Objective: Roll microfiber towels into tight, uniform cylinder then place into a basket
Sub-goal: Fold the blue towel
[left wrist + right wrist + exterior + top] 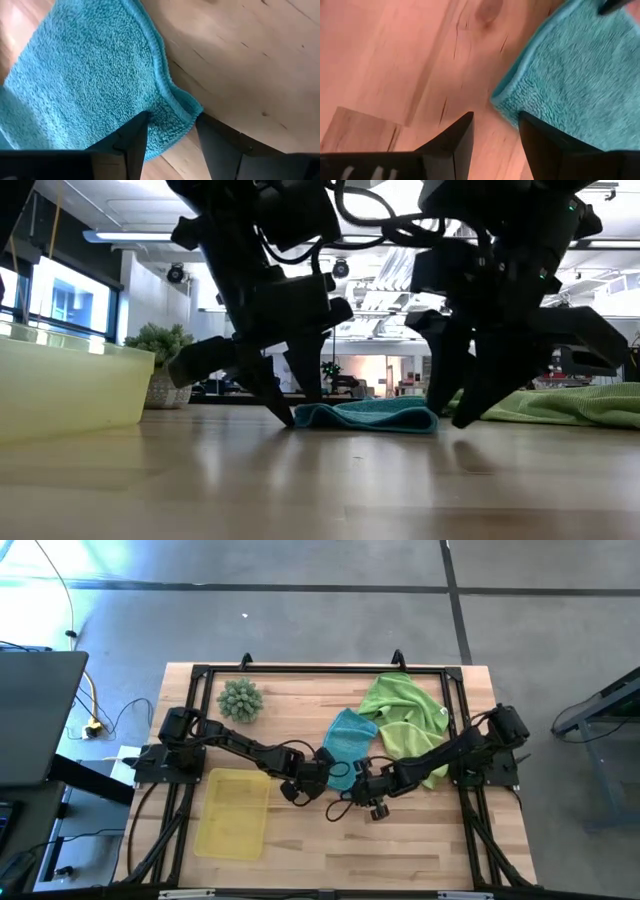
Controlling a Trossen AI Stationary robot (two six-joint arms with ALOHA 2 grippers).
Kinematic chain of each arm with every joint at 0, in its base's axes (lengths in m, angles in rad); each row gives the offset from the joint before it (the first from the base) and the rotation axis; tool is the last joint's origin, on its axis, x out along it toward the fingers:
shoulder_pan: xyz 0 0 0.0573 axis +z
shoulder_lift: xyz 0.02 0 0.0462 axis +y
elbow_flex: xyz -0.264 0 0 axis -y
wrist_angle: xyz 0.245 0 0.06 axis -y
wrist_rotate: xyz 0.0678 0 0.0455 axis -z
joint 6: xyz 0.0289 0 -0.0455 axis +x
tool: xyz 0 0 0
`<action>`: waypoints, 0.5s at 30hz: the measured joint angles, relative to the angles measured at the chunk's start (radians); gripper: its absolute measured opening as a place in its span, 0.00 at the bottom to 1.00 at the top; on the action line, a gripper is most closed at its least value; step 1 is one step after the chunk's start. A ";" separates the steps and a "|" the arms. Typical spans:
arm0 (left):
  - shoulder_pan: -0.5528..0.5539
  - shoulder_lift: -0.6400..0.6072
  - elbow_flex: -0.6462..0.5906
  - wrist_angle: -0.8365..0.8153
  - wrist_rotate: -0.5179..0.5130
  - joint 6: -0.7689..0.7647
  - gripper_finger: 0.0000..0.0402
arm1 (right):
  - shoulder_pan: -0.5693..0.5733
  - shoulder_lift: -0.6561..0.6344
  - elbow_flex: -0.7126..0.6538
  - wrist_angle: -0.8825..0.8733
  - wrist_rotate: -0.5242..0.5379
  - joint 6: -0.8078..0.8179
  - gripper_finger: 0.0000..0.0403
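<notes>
A teal towel (350, 738) lies flat on the wooden table's middle. My left gripper (172, 142) is open, pointing steeply down at the towel's near left corner (175, 112), one finger over cloth and one over bare wood. My right gripper (495, 137) is open at the near right corner (507, 102), which lies just ahead of its fingertips. In the low view both grippers (290, 405) (455, 405) stand at the ends of the towel (370, 415). Two lime green towels (405, 715) lie crumpled at the far right. The yellow basket (235, 812) sits near left. My left gripper straddles the teal towel's near left corner (167, 107) from above, slanting down; one fingertip (140, 130) overlaps the cloth, and I cannot tell whether it touches. My right gripper's fingers (535, 135) stand beside the near right corner; whether they touch does not show.
A spiky pale-green potted plant sits at the far left. A black frame (320, 668) borders the table. Bare wood (400, 840) lies along the near side, right of the basket.
</notes>
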 joint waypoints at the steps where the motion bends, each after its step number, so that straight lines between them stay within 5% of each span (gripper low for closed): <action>1: -0.004 0.000 0.000 -0.002 0.002 -0.019 0.40 | 0.003 0.002 0.000 -0.002 0.000 0.003 0.37; 15: -0.028 -0.001 0.001 -0.009 0.093 -0.266 0.35 | 0.031 0.057 0.002 0.078 0.009 0.035 0.37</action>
